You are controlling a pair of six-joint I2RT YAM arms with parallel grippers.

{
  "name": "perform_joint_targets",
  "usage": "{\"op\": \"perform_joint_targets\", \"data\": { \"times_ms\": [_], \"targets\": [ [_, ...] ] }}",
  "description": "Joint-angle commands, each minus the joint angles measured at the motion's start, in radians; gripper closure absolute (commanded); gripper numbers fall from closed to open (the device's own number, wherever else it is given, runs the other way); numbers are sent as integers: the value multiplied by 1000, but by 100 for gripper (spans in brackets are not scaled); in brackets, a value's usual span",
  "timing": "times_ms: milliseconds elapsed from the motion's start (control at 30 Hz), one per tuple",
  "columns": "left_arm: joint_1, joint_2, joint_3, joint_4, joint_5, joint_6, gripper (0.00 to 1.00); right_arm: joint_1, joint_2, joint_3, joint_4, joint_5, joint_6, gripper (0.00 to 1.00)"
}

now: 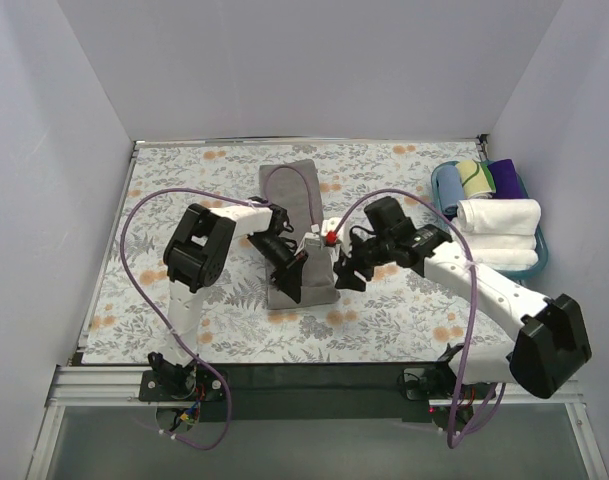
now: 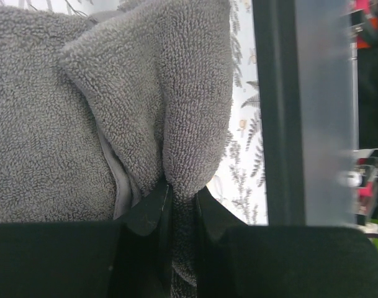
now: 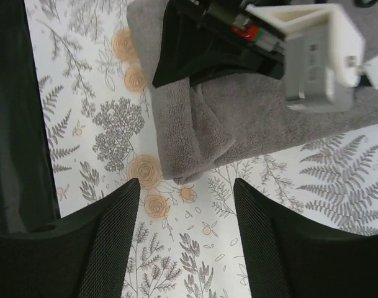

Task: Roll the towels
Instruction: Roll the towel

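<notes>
A grey-brown towel (image 1: 302,200) lies lengthwise in the middle of the floral table cover, its near end folded over. My left gripper (image 1: 287,268) is shut on that near end; the left wrist view shows a pinched fold of terry (image 2: 176,112) between the fingers (image 2: 153,208). My right gripper (image 1: 346,270) is open and empty just right of the towel's near end. In the right wrist view the folded towel corner (image 3: 192,139) lies beyond the spread fingers (image 3: 108,242), with the left gripper's black jaw over it.
A blue basket (image 1: 542,243) at the back right holds rolled towels: white ones (image 1: 498,217), a purple one (image 1: 504,177) and others. The floral table covering (image 1: 184,185) spans the table. Purple cables loop over both arms.
</notes>
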Motion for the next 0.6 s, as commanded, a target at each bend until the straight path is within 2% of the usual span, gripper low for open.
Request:
{"op": "perform_joint_targets", "data": {
  "times_ms": [0, 133, 233, 467, 533, 567],
  "targets": [
    [-16, 102, -31, -21, -172, 41, 95, 83, 59, -23, 61, 129, -101, 43],
    [-14, 125, -9, -8, -167, 22, 94, 196, 121, -26, 160, 138, -132, 45],
    [-14, 139, -3, -5, -170, 12, 94, 250, 179, 7, 156, 106, -111, 45],
    [0, 145, -6, 5, -176, 12, 92, 272, 251, -81, 222, 83, -87, 48],
    [3, 143, -6, 4, -172, 15, 92, 272, 273, -101, 246, 109, -81, 51],
    [4, 142, -6, 5, -167, 16, 92, 272, 302, -100, 245, 111, -83, 56]
  ]
}}
